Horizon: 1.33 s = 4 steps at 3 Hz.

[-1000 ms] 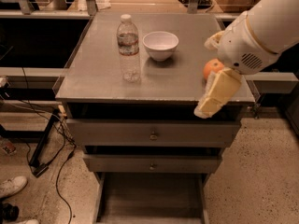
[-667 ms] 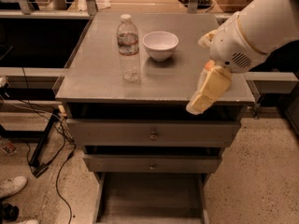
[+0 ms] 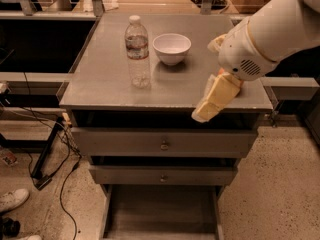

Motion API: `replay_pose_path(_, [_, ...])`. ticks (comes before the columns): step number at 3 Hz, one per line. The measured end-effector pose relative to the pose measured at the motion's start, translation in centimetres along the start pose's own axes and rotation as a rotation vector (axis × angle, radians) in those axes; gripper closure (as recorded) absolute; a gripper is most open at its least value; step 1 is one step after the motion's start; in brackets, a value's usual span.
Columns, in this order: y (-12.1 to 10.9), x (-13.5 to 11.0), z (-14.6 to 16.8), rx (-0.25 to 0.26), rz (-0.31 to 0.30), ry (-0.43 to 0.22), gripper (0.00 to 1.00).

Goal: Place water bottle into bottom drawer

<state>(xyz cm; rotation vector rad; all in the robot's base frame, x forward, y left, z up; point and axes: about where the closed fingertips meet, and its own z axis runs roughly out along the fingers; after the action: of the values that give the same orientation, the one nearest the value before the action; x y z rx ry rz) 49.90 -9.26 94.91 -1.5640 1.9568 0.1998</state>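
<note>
A grey metal cabinet top (image 3: 100,79) carries the bottle (image 3: 137,51), upright left of centre with its white cap on, and a white bowl (image 3: 171,48) just beside it to the right, the 2 apart. The bottle's pale label band shows a thin reddish line, but no writing on it can be read. The white arm (image 3: 272,34) comes in from the upper right, and the gripper (image 3: 210,104), pale yellow, hangs tilted down-left over the top's front right edge, well apart from the bottle; whether it is open or closed I cannot tell. Below the top are 2 shut drawers (image 3: 162,144), each with 1 small knob, and under them the bottom drawer (image 3: 160,209) stands pulled out, a shallow tray with side rails. The floor (image 3: 280,184) is speckled stone. Black cables (image 3: 55,159) trail at left, near a white shoe (image 3: 12,199). Dark shelving lies behind.
</note>
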Motion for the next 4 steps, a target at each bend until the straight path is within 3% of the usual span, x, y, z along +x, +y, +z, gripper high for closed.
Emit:
replay_pose_path(2, [-3.4,-2.1,6.6,0.02,0.069,-0.123,0.0])
replay_pose_path(3, [-3.4,-2.1,6.6,0.02,0.069,-0.123,0.0])
replay_pose_path(4, [-4.2,-3.7,7.9,0.035,0.096,-0.192,0.0])
